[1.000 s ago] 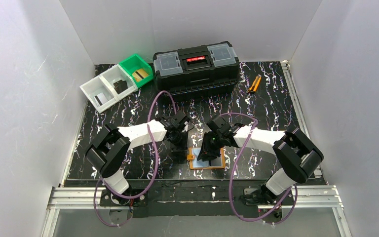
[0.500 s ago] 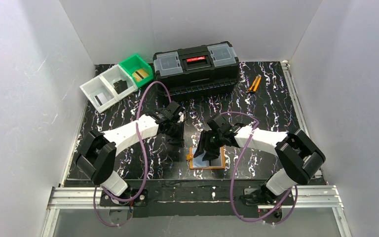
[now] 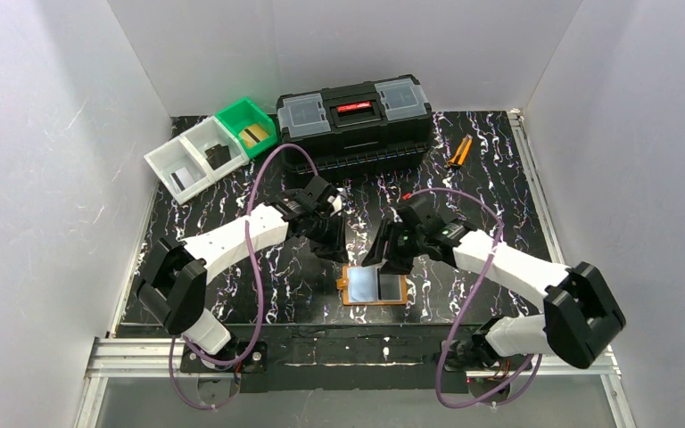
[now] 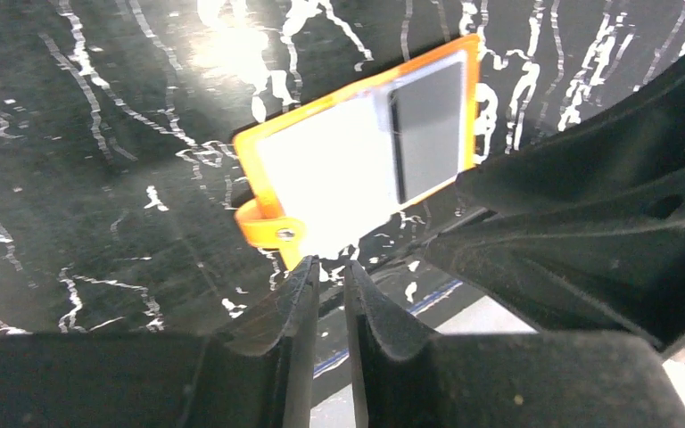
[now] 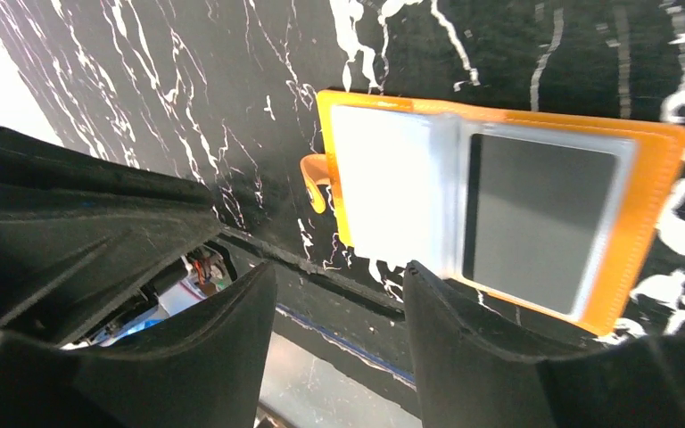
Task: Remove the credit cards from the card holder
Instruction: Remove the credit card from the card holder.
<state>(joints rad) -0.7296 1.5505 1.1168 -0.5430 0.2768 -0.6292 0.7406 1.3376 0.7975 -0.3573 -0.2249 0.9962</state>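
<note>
The orange card holder [image 3: 362,285] lies open and flat near the table's front edge, with one dark credit card [image 3: 392,287] in its right clear pocket. My left gripper [image 3: 332,248] hangs just behind the holder's left corner. In the left wrist view its jaws [image 4: 332,265] stand a narrow crack apart with nothing between them, the holder [image 4: 321,165] and dark card [image 4: 426,129] beyond. My right gripper [image 3: 383,257] hovers above the holder's back edge. It is open [image 5: 339,267] and empty, with the holder [image 5: 656,232] and card [image 5: 540,214] below it.
At the back left, a green bin [image 3: 245,123] holds a gold-tan card [image 3: 252,135] and white bins [image 3: 192,160] hold dark cards. A black toolbox [image 3: 354,119] stands at the back centre, with orange-handled pliers [image 3: 459,152] to its right. White walls enclose the table.
My right gripper has lifted off the holder, drawn back and opened wide, its arm swinging right. The left gripper's jaws have parted slightly and it has lifted higher above the table.
</note>
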